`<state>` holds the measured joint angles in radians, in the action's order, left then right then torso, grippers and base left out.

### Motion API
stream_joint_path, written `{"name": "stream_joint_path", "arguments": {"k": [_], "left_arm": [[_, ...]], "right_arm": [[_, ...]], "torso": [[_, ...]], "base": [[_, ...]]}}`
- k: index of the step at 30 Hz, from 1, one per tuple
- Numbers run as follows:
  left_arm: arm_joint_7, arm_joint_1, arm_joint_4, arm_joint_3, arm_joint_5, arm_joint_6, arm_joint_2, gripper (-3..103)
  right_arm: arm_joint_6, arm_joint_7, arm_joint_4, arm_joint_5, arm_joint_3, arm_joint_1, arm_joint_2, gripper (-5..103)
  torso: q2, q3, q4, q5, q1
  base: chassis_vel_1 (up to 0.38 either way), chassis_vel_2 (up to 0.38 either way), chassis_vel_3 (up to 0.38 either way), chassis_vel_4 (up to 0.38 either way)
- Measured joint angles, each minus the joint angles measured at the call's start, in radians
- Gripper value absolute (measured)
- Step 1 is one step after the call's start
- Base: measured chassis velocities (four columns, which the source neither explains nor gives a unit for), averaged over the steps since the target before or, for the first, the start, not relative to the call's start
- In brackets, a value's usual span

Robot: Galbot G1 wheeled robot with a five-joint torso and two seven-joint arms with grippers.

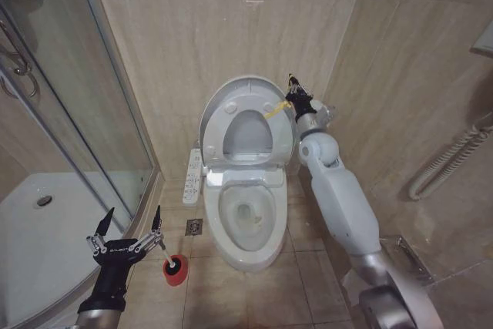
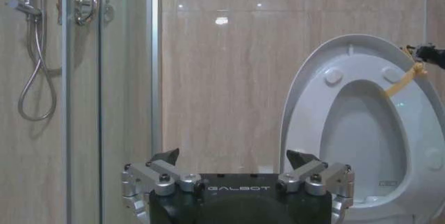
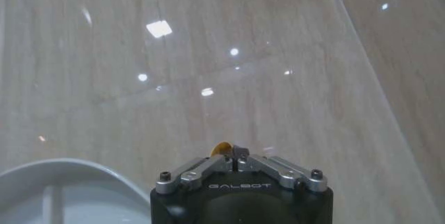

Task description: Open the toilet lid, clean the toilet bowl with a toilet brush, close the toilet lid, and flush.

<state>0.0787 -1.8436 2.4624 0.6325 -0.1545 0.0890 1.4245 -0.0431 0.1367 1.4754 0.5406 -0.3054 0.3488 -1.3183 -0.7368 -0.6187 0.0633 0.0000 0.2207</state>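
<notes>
- My right gripper (image 1: 290, 92) is pinched on the yellow strap (image 1: 273, 111) of the raised toilet lid (image 1: 219, 102).
- My left gripper (image 1: 131, 219) hangs spread wide beside the shower glass (image 1: 92, 113); red cup holder (image 1: 175, 269) below, brush handle unclear.

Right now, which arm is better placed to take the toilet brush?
Left. The left gripper hangs open beside the toilet brush on the floor, while the right gripper is shut on the yellow strap of the raised toilet lid.

Toilet lid (image 1: 219, 105) was glossy white plastic, smooth; toilet bowl (image 1: 231, 225) glazed white ceramic. Wall tiles (image 1: 192, 28) behind the right tool (image 1: 291, 92) looked polished beige stone, reflecting lights. Shower door (image 1: 100, 105) beside the left tool (image 1: 129, 225) was clear glass, metal-framed. Tool fingers (image 2: 156, 174) were brushed metal on matt black bodies.
</notes>
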Motion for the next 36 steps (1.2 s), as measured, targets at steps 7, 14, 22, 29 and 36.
{"name": "stream_joint_path", "arguments": {"k": [7,14,22,29,36], "left_arm": [[0.000,0.000,0.000,0.000,0.000,0.000,0.000,100],[0.000,0.000,0.000,0.000,0.000,0.000,0.000,100],[0.000,0.000,0.000,0.000,0.000,0.000,0.000,100],[0.000,0.000,0.000,0.000,0.000,0.000,0.000,100],[0.000,0.000,0.000,0.000,0.000,0.000,0.000,100]], "right_arm": [[-0.061,0.061,-0.070,-0.080,0.029,-0.099,0.025,0],[-0.067,0.079,-0.167,-0.185,0.040,-0.129,0.024,0],[-0.023,0.092,-0.241,-0.223,0.049,-0.125,0.007,0],[-0.020,0.096,-0.267,-0.234,0.043,-0.140,0.012,0],[-0.013,0.097,-0.318,-0.254,0.039,-0.160,0.017,0]], "torso": [[0.000,0.000,0.0006,0.0000,0.000],[0.000,0.000,0.0006,0.0001,0.000],[0.000,0.000,0.0004,0.0001,0.000],[0.000,0.000,0.0003,0.0000,0.000],[0.000,0.000,0.0002,0.0000,0.000]], "base": [[0.000,0.000,0.000,0.000],[0.000,0.000,0.000,0.000],[0.000,0.000,0.000,0.000],[0.000,0.000,0.000,0.000],[0.000,0.000,0.000,0.000]]}}
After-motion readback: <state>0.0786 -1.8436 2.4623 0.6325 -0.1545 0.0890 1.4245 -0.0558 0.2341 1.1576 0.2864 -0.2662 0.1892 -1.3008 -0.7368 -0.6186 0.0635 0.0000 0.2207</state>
